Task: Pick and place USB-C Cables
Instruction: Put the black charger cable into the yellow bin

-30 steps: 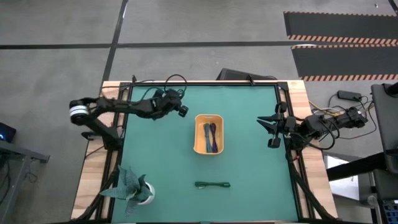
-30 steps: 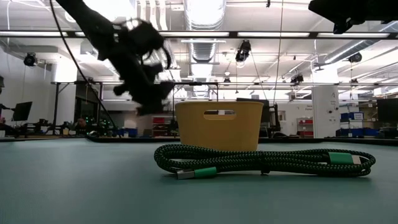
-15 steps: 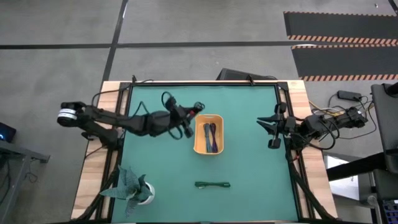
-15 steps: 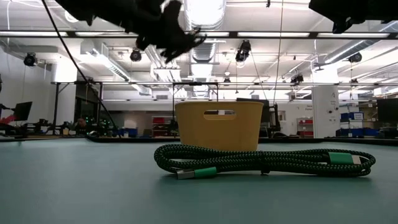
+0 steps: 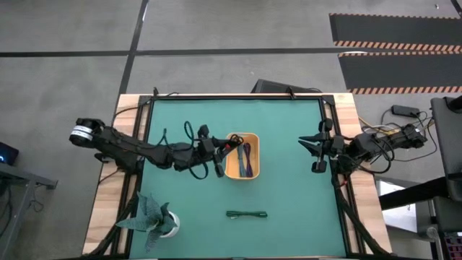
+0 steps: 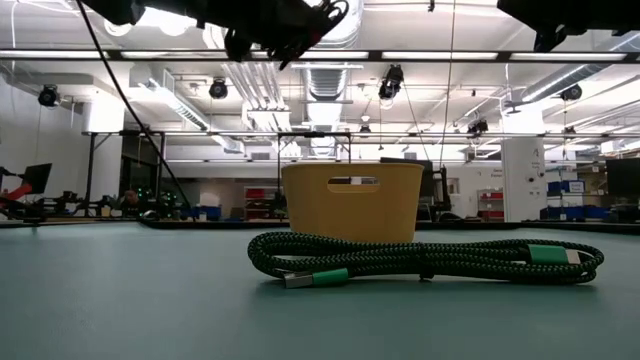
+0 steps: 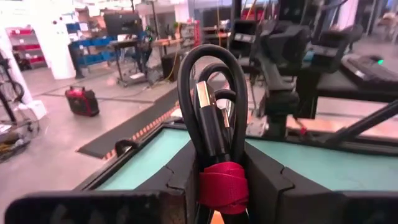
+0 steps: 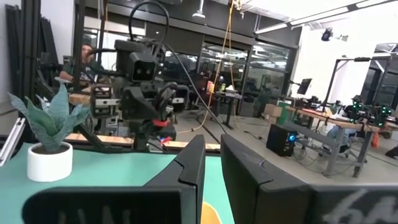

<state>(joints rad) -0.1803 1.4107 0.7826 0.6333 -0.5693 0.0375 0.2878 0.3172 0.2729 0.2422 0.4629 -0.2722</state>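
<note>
**Red-and-black cable held at the tray's left rim**

The left gripper (image 7: 221, 180) has its two dark fingers clamped on the red-and-black cable (image 7: 214, 112), pinching it at the red strap that binds the bundle. In the left wrist view the black loops and a metal plug stand up from between the fingers, so the bundle's long axis runs roughly along the fingers' own line.

From above, the left gripper (image 5: 225, 150) sits at the left rim of the orange tray (image 5: 253, 173), the cable's red tip (image 5: 231, 144) just over that edge. The tray lies directly ahead of the fingers, toward the table's right. Its length runs front to back, crosswise to the arm's reach. Inside it lie a purple cable (image 5: 247, 156) and what looks like a light blue one beside it, both lined up with the tray's length. In the low view the gripper (image 6: 290, 25) hangs well above the tray (image 6: 350, 200).

The dark green cable (image 5: 246, 214) rests on the green mat (image 5: 289, 130) nearer the front, well apart from the tray, its length running left to right.

The right gripper (image 5: 315, 148) waits at the right edge of the table, fingers a little apart and holding nothing. The left arm is plainly the nearer one; I judge a short carry forward, then a release, would finish this placement.
</note>
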